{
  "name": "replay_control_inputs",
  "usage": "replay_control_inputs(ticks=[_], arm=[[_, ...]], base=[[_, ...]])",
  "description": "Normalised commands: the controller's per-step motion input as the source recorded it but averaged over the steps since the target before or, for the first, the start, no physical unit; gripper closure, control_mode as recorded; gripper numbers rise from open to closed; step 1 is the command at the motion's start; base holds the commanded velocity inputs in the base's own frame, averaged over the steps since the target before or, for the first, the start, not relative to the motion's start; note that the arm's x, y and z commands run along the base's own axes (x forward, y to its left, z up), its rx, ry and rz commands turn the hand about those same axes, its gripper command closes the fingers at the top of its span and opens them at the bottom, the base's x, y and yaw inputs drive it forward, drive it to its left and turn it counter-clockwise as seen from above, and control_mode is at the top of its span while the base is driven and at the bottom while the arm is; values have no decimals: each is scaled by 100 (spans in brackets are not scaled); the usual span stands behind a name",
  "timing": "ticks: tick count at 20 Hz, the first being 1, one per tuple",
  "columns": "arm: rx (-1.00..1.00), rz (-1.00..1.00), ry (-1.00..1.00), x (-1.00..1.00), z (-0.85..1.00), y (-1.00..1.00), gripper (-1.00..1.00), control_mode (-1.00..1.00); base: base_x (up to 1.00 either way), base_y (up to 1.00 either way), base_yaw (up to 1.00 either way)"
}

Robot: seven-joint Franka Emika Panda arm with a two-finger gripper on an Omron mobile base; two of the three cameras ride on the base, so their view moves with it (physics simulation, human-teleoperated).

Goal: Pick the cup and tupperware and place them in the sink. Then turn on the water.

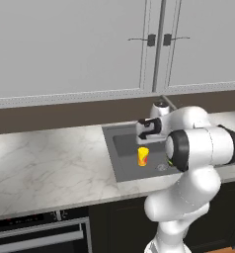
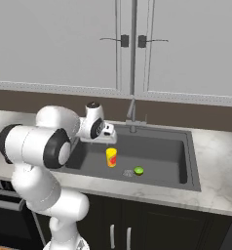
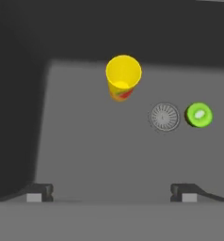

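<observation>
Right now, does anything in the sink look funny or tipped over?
Nothing is tipped. The cup stands upright in the sink. One odd thing: a small green round object lies beside the drain. The claw hangs open above.

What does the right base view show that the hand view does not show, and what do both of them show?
The right base view alone shows the faucet, the counter, the upper cabinets and the robot's hand hanging open above the sink. The hand view alone looks down into the cup and shows it empty. Both show the cup standing upright on the sink floor, the drain and the green round thing beside the drain.
</observation>
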Motion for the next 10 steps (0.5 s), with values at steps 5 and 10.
replay_control_inputs(ticks=[5,10], arm=[[0,0,0,-76,52,-7,-100,-100],[0,0,0,-71,55,-4,-100,-100]], base=[[0,0,0],[0,0,0]])
